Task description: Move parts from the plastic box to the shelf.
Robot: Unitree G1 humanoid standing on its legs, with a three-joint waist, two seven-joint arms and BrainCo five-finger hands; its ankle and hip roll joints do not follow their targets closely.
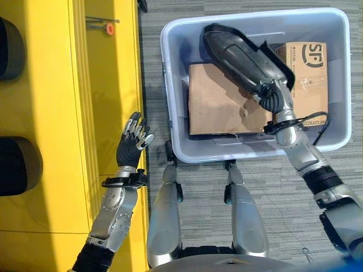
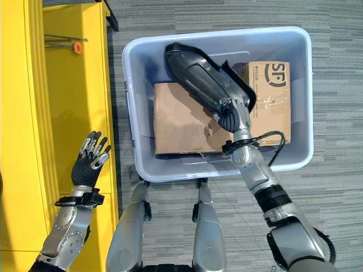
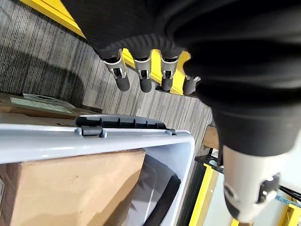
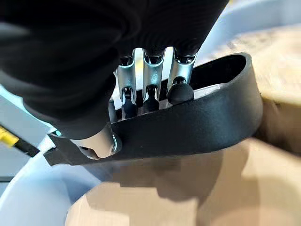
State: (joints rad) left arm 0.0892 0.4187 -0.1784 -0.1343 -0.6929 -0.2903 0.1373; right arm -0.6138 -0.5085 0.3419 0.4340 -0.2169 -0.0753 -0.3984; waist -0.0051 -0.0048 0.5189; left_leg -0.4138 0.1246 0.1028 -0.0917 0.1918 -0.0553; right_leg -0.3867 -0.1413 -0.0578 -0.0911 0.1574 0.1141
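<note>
**Right hand grips a black part over the plastic box**

A long black moulded part (image 2: 204,79), curved like a shell, sits tilted above the contents of the plastic box (image 1: 170,39). The robot's right hand (image 2: 229,118) has its fingers (image 4: 148,96) curled over the part's near edge with the thumb under it, so the part is clamped. Beneath it lie 2 cardboard boxes: a plain one (image 1: 218,102) and, beside it on the right, a printed one (image 1: 309,71). The grey box stands on a grey carpet (image 1: 340,170).

To the left stands the yellow shelf (image 1: 51,113). The left hand (image 1: 133,139) hovers at the shelf's edge, beside the box, fingers spread and straight, holding nothing.

The step in hand looks like setting the part down in the box. To do it well, lower it until it rests on the cardboard boxes, inside the box walls, before letting go, keep the clamp firm since the long part will tend to pivot, and let the free hand support the far end.
</note>
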